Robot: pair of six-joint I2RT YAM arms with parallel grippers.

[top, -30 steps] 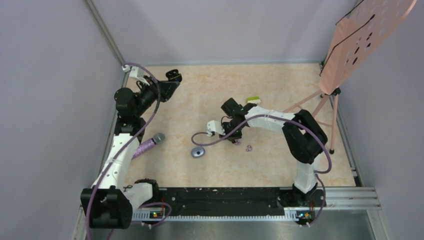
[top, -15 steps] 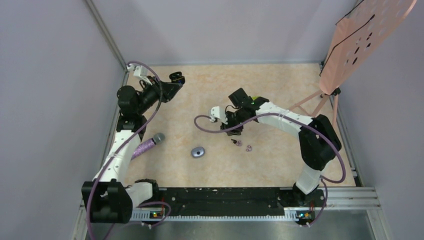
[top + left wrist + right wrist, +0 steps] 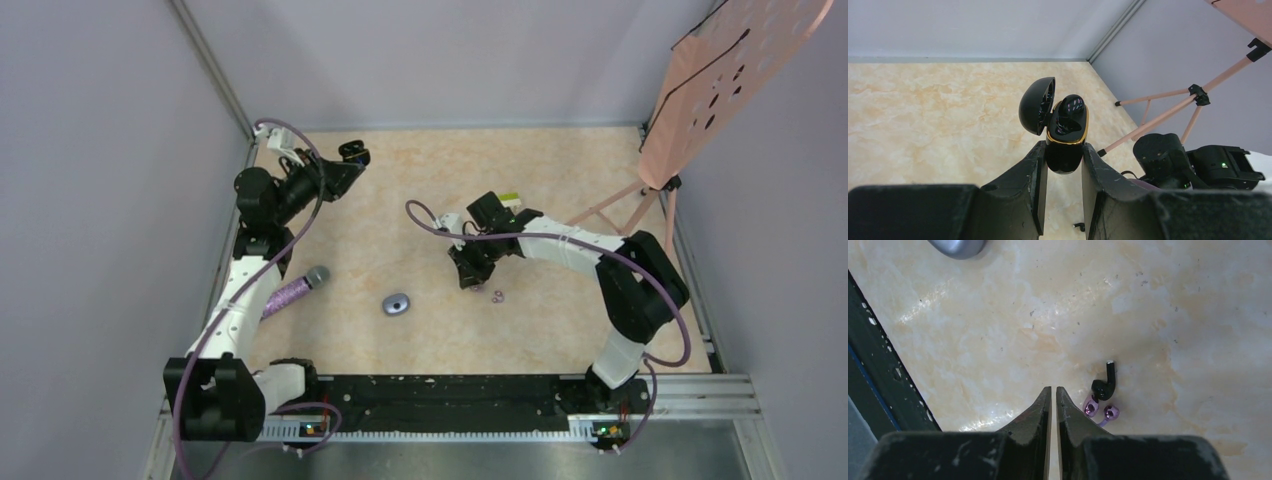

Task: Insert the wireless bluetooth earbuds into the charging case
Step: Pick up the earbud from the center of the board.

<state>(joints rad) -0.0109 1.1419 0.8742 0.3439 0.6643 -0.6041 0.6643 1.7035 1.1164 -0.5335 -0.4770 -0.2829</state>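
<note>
Clamping the open charging case [image 3: 1066, 131] near the far-left corner is the left gripper [image 3: 1063, 152]; the right gripper [image 3: 1053, 390], nearly closed and empty, sits just beside the earbuds [image 3: 1104, 386].

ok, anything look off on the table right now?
Yes. The right gripper sits nearly shut and empty, with the black earbud lying on the table just beside its jaws, not between them. Two purple pieces lie loose right next to that earbud. Nothing looks spilled or broken.
</note>
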